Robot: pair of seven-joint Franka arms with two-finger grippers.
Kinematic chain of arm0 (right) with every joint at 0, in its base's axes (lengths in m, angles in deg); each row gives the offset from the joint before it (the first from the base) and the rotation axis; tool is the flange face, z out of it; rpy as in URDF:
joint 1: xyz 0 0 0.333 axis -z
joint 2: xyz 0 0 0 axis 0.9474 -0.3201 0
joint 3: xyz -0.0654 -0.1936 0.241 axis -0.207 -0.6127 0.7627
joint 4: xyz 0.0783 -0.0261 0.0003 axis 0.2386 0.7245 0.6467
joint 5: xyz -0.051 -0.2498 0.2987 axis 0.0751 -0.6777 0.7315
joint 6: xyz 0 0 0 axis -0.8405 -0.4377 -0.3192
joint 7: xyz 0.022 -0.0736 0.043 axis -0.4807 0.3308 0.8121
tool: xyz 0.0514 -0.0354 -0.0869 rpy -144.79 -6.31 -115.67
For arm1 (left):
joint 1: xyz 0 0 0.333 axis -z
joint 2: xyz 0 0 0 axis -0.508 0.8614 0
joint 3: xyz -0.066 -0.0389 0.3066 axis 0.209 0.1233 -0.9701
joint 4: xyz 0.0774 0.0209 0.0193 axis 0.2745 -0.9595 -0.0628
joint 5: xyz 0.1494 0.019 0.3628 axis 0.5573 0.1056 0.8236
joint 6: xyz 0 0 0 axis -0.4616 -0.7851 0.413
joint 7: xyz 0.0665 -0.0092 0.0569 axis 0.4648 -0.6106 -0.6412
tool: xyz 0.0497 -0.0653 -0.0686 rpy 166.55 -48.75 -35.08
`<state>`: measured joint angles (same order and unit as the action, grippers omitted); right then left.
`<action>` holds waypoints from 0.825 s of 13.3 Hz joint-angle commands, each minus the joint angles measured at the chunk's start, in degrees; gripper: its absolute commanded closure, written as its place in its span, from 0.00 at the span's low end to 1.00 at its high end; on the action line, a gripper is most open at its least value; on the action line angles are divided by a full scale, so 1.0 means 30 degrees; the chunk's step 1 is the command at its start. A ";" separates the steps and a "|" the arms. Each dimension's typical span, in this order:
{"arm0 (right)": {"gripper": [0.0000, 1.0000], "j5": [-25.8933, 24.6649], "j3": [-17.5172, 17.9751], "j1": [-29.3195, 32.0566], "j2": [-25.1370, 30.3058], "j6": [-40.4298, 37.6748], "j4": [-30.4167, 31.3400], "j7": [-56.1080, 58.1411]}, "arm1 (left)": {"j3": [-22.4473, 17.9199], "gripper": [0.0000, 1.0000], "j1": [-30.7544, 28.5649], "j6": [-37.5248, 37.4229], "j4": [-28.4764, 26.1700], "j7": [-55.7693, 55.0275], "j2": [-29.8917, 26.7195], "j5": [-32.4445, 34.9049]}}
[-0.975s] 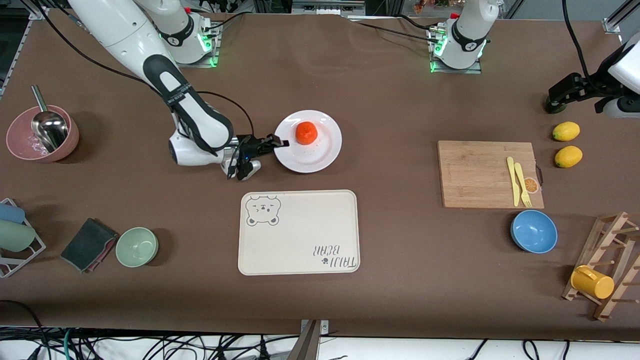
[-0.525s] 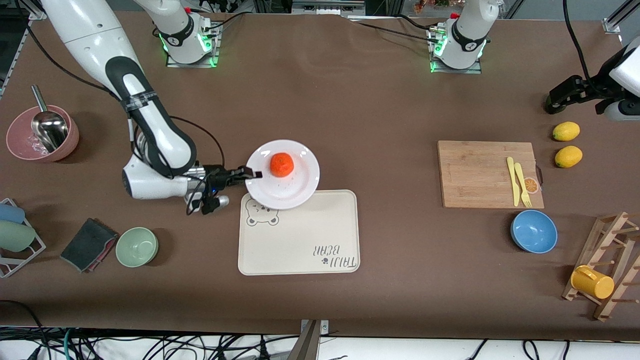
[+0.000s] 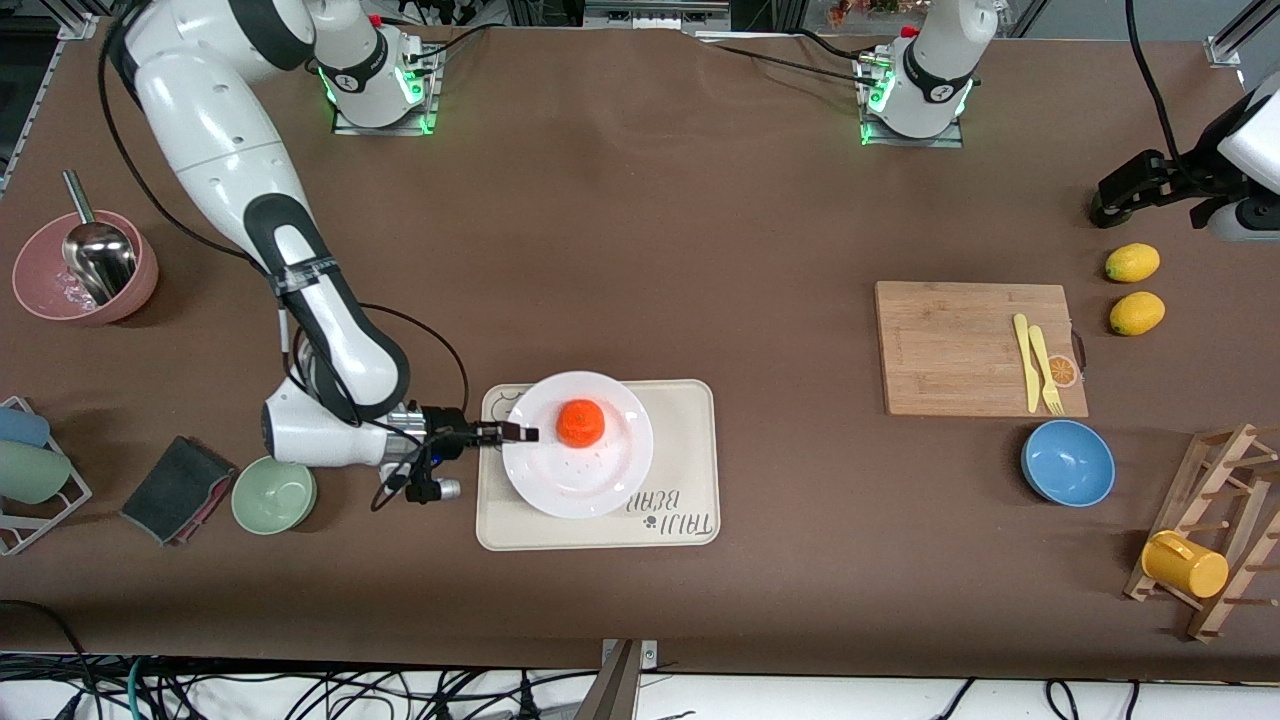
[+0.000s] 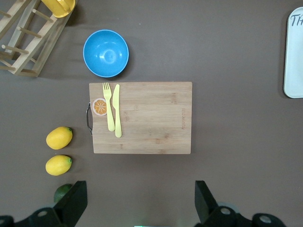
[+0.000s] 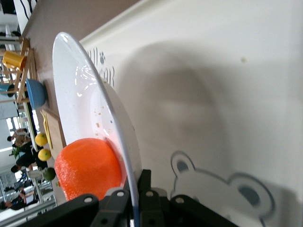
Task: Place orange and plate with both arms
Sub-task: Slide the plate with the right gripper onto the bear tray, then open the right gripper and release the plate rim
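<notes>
The white plate (image 3: 600, 490) carries the orange (image 3: 580, 422) and is over the beige bear-printed tray (image 3: 685, 420). My right gripper (image 3: 512, 433) is shut on the plate's rim at the edge toward the right arm's end of the table. In the right wrist view the gripper (image 5: 137, 189) pinches the rim of the plate (image 5: 90, 104), with the orange (image 5: 87, 168) beside the fingers and the plate's shadow on the tray (image 5: 213, 94). My left gripper (image 3: 1112, 200) waits open and empty up over the table beside the lemons, its fingers (image 4: 75, 201) wide apart.
A wooden cutting board (image 3: 950, 345) with a yellow knife and fork, a blue bowl (image 3: 1068, 463) and two lemons (image 3: 1132, 262) lie toward the left arm's end. A green bowl (image 3: 274, 493), a dark cloth (image 3: 178, 488) and a pink bowl (image 3: 85, 268) lie near the right arm.
My right arm has carried the plate with the orange from the middle of the table toward the front camera, until it is over the tray. The left arm has not moved.
</notes>
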<state>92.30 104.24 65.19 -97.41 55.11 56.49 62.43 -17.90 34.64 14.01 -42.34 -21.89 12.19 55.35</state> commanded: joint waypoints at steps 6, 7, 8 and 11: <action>0.93 -0.0500 0.0121 -0.1264 -0.1881 0.1665 -0.2233 -0.0917 | 0.0178 0.00 -0.0081 -0.0490 0.0574 -0.0095 0.0148 -0.0169; 0.45 -0.0501 0.0121 -0.1264 -0.1880 0.1722 -0.2204 -0.0888 | 0.0178 0.00 -0.0081 -0.0490 0.0574 -0.0095 0.0177 -0.0169; 0.09 -0.0791 -0.0024 -0.1293 -0.1822 0.1781 -0.2232 -0.0743 | 0.0178 0.00 -0.0081 -0.0490 0.0574 -0.0095 0.0148 -0.0169; 0.00 -0.4331 -0.0201 -0.1206 -0.1297 0.1578 -0.2291 -0.0770 | 0.0178 0.00 -0.0081 -0.0606 0.0574 -0.0095 0.0148 -0.0169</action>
<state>83.93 103.83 61.60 -102.15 60.60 50.74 61.06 -17.71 34.65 13.84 -42.26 -21.89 12.19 55.35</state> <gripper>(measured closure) 0.630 0.000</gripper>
